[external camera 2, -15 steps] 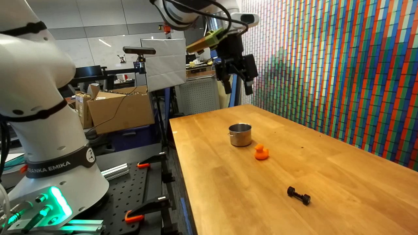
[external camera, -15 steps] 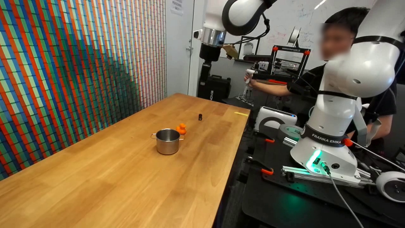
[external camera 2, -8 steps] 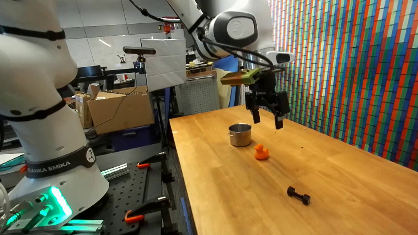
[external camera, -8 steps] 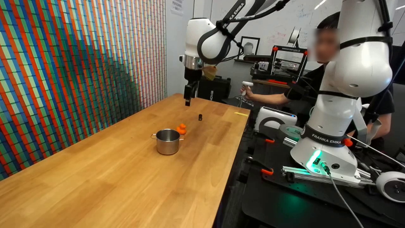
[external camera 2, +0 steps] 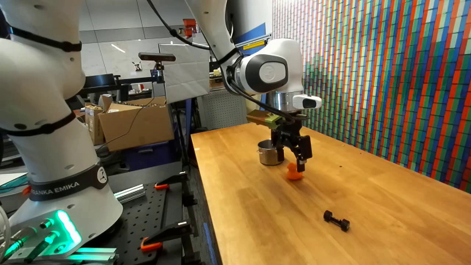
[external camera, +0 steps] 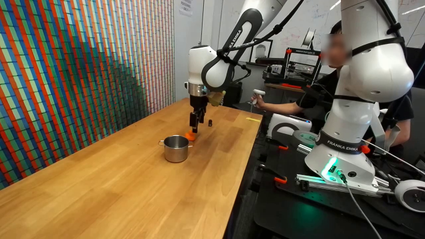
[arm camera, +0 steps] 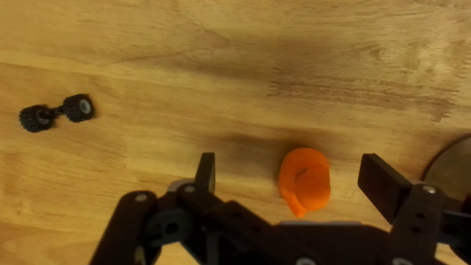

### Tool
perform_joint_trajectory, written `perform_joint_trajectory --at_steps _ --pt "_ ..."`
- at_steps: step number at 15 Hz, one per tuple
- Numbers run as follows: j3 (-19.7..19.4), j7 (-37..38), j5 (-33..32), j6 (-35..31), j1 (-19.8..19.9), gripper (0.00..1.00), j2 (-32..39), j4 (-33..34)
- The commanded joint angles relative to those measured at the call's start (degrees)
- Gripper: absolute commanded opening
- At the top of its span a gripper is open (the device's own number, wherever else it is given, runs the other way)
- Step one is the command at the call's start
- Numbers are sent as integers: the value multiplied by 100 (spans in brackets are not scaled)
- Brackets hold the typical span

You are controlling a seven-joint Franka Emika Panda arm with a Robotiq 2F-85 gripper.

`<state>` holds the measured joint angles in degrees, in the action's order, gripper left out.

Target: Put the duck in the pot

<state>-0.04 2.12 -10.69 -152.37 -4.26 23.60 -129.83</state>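
The arm [external camera: 378,74] reads "FRANKA EMIKA", the sign [external camera: 186,7] "PERSONNEL ONLY". 1 wooden table [external camera: 132,172] holds 1 duck [arm camera: 305,180], 1 pot [external camera: 176,152] and 2 wheels [arm camera: 76,109]; the gripper [arm camera: 287,165] has its jaws apart.

"FRANKA EMIKA" is read on the base [external camera: 348,158] at right and, partly covered, on the arm [external camera: 235,40]; "PERSONNEL ONLY" on the far sign [external camera: 186,7].
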Motion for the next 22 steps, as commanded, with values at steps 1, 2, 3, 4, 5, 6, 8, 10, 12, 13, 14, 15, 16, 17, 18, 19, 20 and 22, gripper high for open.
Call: perform_joint_trajectory --at_steps 1,2,3,4,5,6,8,10,12,13,14,15,16,17,18,19,20,22 --pt "-71 309 -20 -346 -226 100 218 41" --pt "-116 413 -84 -476 -324 100 262 25" --pt "-157 480 -126 -587 -405 100 318 23" --pt "-295 623 -280 -748 -566 100 403 29" --pt "-372 694 -328 -848 -659 100 476 58" --pt "-488 795 -394 -963 -770 100 555 91" --pt "-714 951 -516 -1162 -984 87 686 139" --pt "-950 1043 -611 -1350 -1188 66 799 171" --pt "-1117 1091 -612 -1475 -1319 49 875 187" --pt "-1185 1093 -594 -1526 -1369 42 891 190" --pt "-1230 1078 -570 -1568 -1400 33 901 188" --pt "-1281 1077 -561 -1598 -1435 27 910 188" --pt "-1231 1023 -488 -1579 -1388 20 888 172" --pt "-1149 968 -425 -1504 -1332 16 790 126" --pt "-995 873 -332 -1419 -1215 16 683 71" --pt "-780 741 -207 -1300 -1067 16 499 -14" --pt "-606 628 -120 -1215 -976 16 323 -106" --pt "-142 347 123 -1019 -703 16 -15 -213"
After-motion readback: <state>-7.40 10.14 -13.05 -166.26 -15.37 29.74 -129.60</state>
